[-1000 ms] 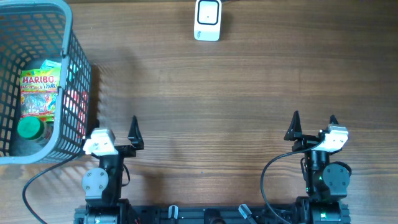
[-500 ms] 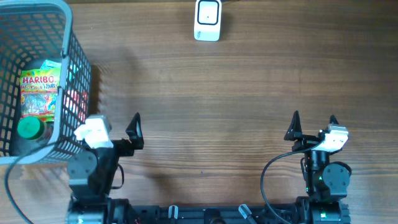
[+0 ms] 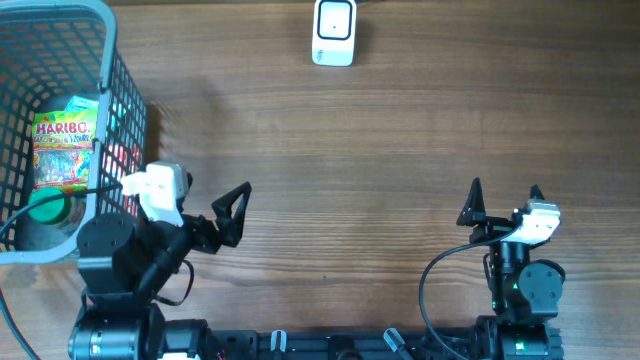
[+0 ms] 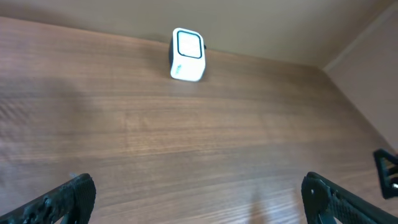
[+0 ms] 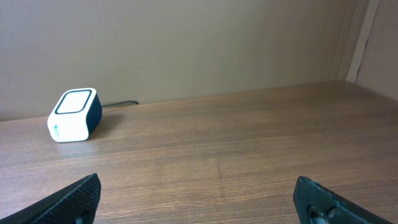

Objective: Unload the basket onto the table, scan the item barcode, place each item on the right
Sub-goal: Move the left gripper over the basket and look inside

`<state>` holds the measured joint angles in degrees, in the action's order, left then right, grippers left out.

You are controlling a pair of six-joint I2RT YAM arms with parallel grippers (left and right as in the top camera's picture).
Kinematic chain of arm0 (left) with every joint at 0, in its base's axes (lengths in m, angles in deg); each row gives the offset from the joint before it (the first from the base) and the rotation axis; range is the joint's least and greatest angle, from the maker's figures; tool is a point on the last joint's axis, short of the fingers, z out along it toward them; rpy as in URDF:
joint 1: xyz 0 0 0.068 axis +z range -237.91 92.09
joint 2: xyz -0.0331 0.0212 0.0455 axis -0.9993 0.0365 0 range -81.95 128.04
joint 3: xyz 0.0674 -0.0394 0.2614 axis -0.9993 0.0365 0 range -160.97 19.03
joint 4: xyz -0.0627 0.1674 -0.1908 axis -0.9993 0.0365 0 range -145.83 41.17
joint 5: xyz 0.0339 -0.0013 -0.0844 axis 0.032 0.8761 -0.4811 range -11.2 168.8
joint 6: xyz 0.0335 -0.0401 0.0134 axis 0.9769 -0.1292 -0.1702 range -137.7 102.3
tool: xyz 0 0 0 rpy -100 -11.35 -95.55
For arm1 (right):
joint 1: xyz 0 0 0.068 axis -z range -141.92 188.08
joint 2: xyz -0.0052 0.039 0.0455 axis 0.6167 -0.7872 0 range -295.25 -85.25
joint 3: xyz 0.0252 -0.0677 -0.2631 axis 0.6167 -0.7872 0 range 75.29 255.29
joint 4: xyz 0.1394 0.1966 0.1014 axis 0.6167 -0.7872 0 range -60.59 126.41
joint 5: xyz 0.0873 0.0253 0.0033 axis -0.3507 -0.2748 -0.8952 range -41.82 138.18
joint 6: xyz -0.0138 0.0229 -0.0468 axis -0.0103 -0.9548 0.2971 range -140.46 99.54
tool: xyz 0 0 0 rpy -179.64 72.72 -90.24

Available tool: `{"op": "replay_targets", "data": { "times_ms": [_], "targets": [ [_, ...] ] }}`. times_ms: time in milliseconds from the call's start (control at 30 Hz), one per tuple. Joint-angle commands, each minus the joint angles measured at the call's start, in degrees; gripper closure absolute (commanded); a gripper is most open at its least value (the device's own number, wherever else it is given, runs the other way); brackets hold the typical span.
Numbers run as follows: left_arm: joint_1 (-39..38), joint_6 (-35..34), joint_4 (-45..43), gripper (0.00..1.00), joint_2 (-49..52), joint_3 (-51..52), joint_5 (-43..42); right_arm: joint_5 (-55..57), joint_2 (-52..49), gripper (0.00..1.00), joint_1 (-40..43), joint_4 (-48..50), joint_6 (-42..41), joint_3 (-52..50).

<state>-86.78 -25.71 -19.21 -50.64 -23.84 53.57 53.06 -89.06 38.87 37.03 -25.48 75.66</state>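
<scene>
The items lie in a blue-grey wire basket (image 3: 110,60) at the left: a Haribo bag (image 3: 62,150) and, below it, something with a green lid (image 3: 47,205). The white barcode scanner (image 3: 334,32) stands at the table's far edge; it also shows as the scanner (image 4: 186,55) and the scanner (image 5: 73,116). My left gripper (image 3: 205,195) (image 4: 199,190) is raised beside the basket's right wall, turned toward the scanner, open and holding nothing. One of its fingers is hidden under the wrist camera. My right gripper (image 3: 505,195) (image 5: 198,190) sits open at the near right, with nothing in it.
Something red (image 3: 122,168) shows through the basket's mesh wall. The scanner's cable (image 5: 121,103) runs off behind it along the back wall. Bare wooden table (image 3: 380,140) lies between the arms and the scanner.
The left arm has risen and swung its open gripper rightward and round toward the scanner. The right arm has not moved.
</scene>
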Motion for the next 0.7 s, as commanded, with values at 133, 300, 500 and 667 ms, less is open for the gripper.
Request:
{"op": "replay_targets", "data": {
  "times_ms": [133,300,500,667],
  "targets": [
    [-0.1,0.1,10.8,0.0,13.6,-19.1,12.1,-0.9,-0.2,0.0,-0.2,0.1,0.5,0.0],
    [-0.1,0.1,20.7,0.0,26.5,-35.5,21.6,-0.9,-0.2,0.0,-0.2,0.1,0.5,0.0],
    [2.4,-7.5,25.6,0.0,33.7,-45.6,31.3,-0.9,-0.2,0.0,-0.2,0.2,0.5,0.0],
    [15.6,-12.0,26.1,0.0,34.0,-46.1,31.5,-0.9,-0.2,0.0,-0.2,0.1,0.5,0.0]
  ]
}}
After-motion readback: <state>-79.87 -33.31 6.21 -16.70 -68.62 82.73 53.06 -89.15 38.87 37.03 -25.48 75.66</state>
